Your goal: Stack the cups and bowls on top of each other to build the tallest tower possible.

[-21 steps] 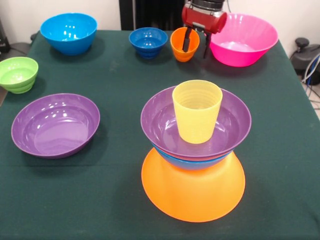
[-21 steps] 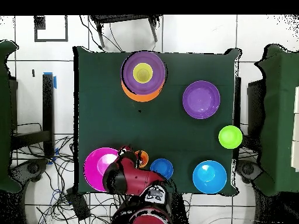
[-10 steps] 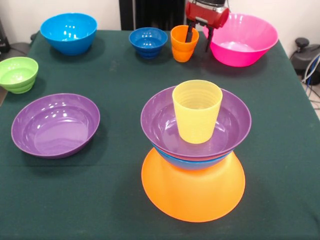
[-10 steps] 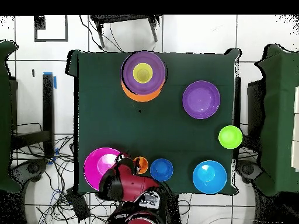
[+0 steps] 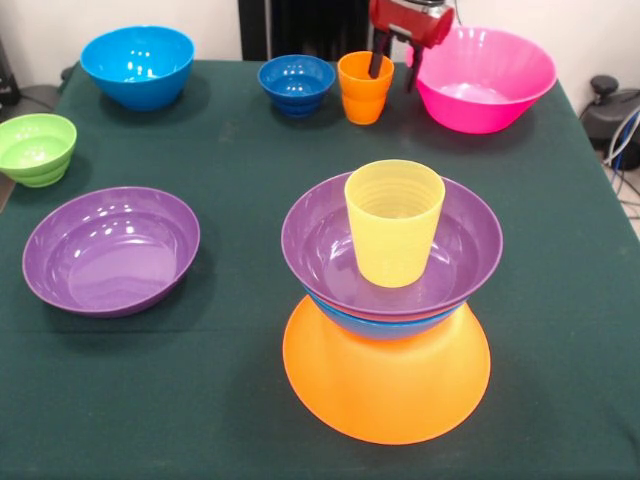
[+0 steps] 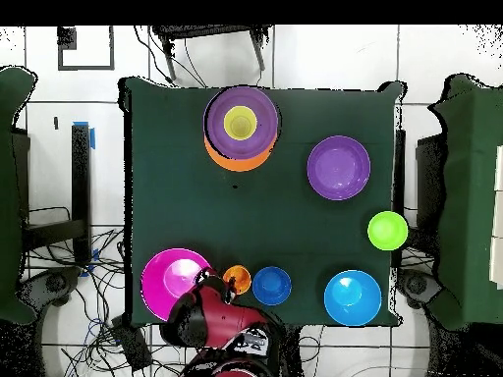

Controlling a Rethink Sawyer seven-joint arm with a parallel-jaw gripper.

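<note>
Lowered at the orange cup (image 5: 365, 86), jaws open (green table (image 5: 240, 160), tiled floor (image 6: 324, 54)).

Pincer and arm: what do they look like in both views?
In the front view, the pincer has two slim black fingers under a glossy red housing with a dark top. Overhead, the arm is a bulky rounded red shell with black sections and a small white marking near the base. No cables on it are visible.

Bright even light, sharp focus, glare on purple bowl (image 5: 110, 250), soft shadows
</note>
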